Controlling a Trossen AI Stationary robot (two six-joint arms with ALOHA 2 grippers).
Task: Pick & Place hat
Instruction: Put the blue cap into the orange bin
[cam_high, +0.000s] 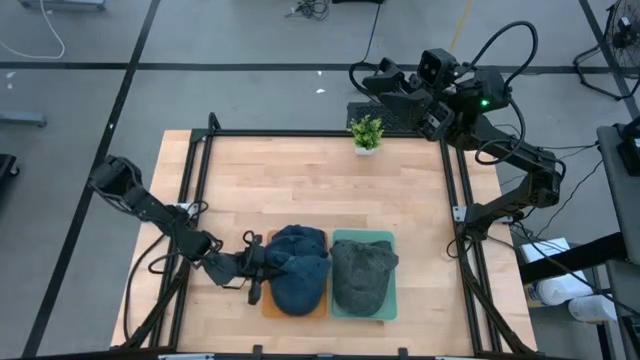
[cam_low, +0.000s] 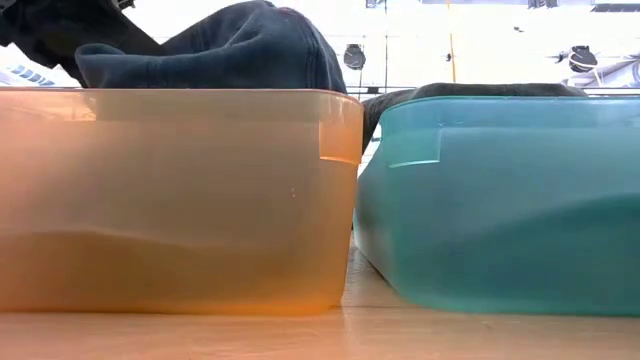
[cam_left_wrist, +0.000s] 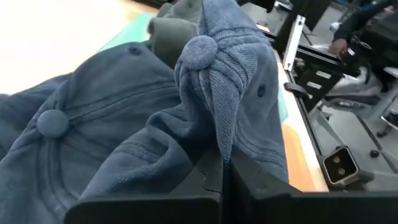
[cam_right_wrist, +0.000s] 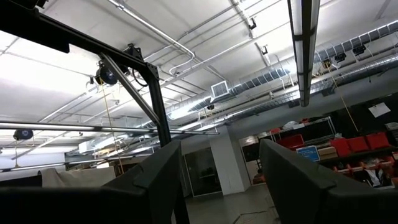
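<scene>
Two blue hats (cam_high: 300, 270) lie piled in an orange bin (cam_high: 268, 308). A grey-green hat (cam_high: 362, 275) fills the teal bin (cam_high: 390, 308) beside it. In the left wrist view the nearer blue hat (cam_left_wrist: 236, 81) stands bunched up, its top button (cam_left_wrist: 200, 50) raised, and leans on the other blue hat (cam_left_wrist: 93, 124). My left gripper (cam_high: 262, 262) is at the orange bin's left side, shut on that hat. My right gripper (cam_high: 375, 80) waits open beyond the table's far edge, pointing up into the room (cam_right_wrist: 221, 180). My left gripper pinches a gathered fold of the blue hat's crown (cam_left_wrist: 225, 146) between its two fingers, below the top button. The fingers come at it from the table's left, roughly level. The crown stands up from the fingers, and its cloth rests against the other blue hat in the orange bin.
A small potted plant (cam_high: 366, 133) stands at the table's far edge. A black frame rail (cam_high: 196, 180) borders the work area on its left and right sides. In the low view the orange bin (cam_low: 170, 200) and teal bin (cam_low: 500, 200) stand side by side, and bare wood lies in front of them.
</scene>
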